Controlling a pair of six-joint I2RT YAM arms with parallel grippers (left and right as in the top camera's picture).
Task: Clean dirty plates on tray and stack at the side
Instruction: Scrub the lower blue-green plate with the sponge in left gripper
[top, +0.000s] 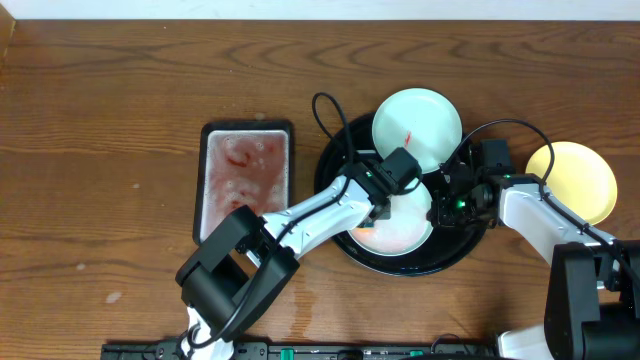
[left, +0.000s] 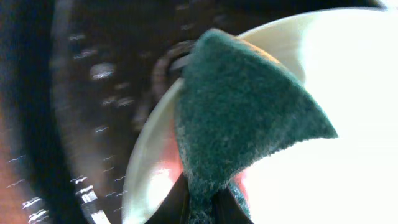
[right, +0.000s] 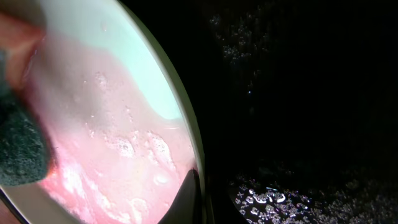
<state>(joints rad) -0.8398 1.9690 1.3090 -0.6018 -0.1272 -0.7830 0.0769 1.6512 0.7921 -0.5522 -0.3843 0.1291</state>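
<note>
The round black tray (top: 440, 262) holds a pale mint plate (top: 405, 232) inside it, its face coated in a pink, foamy smear (bubbles show in the right wrist view). A second mint plate (top: 417, 128), marked by a short red streak, overlaps the tray's far rim. The yellow plate (top: 580, 170) lies flat on the wood tabletop (top: 100, 150) right of the tray, apart from it.

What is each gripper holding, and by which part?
Left gripper pinches the green scouring pad by its narrow lower end. Right gripper appears to clamp the red-smeared plate at its rim; both fingers show there.
</note>
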